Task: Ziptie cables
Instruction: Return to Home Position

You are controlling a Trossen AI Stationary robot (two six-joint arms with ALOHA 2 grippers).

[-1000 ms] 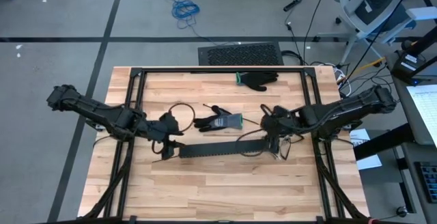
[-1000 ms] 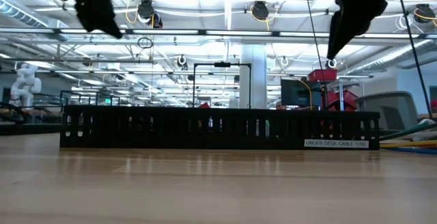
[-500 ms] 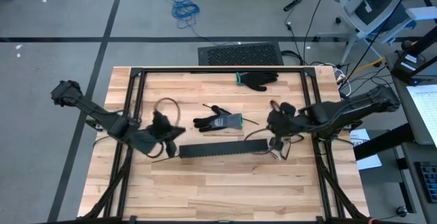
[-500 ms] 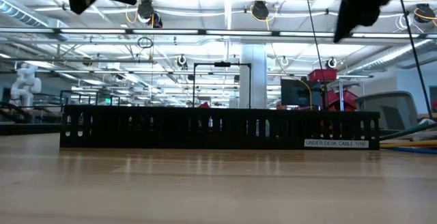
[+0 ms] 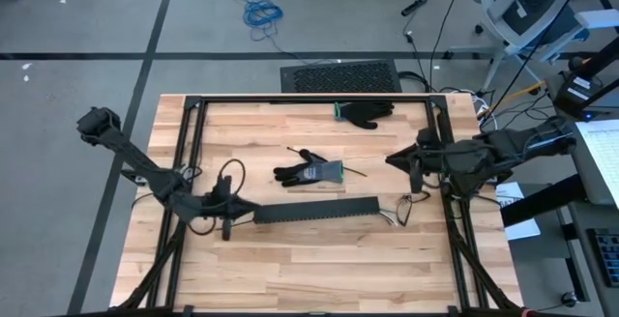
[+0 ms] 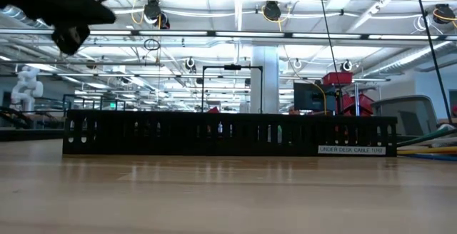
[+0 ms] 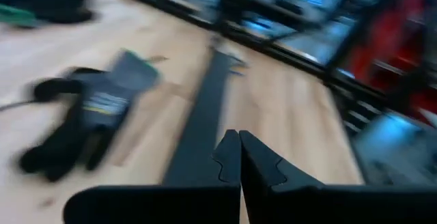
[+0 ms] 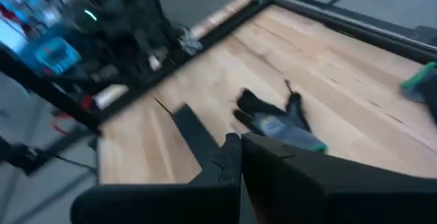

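Observation:
Thin cables (image 5: 401, 211) lie loose on the wood just past the right end of the long black slotted channel (image 5: 314, 209); the low view shows coloured cables (image 6: 432, 148) at the table's right. My left gripper (image 5: 228, 220) hangs shut well above the table beside the channel's left end, its closed fingers (image 7: 239, 157) pointing along the channel (image 7: 201, 125). My right gripper (image 5: 392, 158) is raised and shut (image 8: 240, 150), up and to the right of the channel, with nothing between its fingers. It points toward the glove (image 8: 280, 125).
A black and grey work glove (image 5: 311, 172) lies mid-table behind the channel, and a second black glove (image 5: 366, 114) lies near the far edge. A black metal frame (image 5: 309, 100) rims the tabletop. Bare wood spreads in front of the channel.
My left gripper has turned to point along the channel. My right gripper has risen and drawn back toward the far right. The dark wire that arched over the channel's right end has moved away with my right gripper.

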